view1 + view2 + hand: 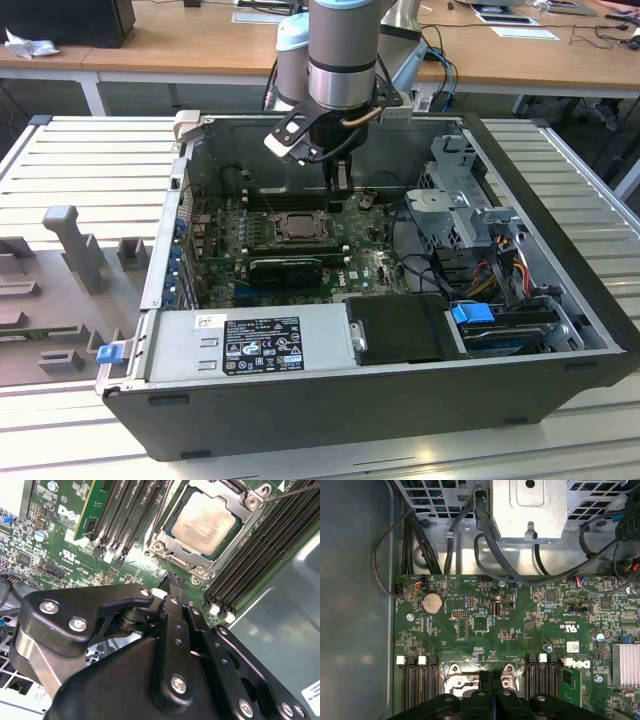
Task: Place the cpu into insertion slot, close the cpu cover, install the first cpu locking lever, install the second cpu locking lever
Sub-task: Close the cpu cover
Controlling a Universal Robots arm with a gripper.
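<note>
the open top of the computer case [520,170] leaves free room straight down over the cpu [297,226] at the middle of the exterior view, with the gripper [338,182] and its arm [343,50] filling the space just beside and above it. low memory slots [260,555] flank the cpu on two sides, a black expansion card [285,268] stands just below it in the frame, and the power supply [250,345] blocks the lower middle. the drive cage [455,205] and loose cables [400,265] crowd the exterior view's right.
</note>
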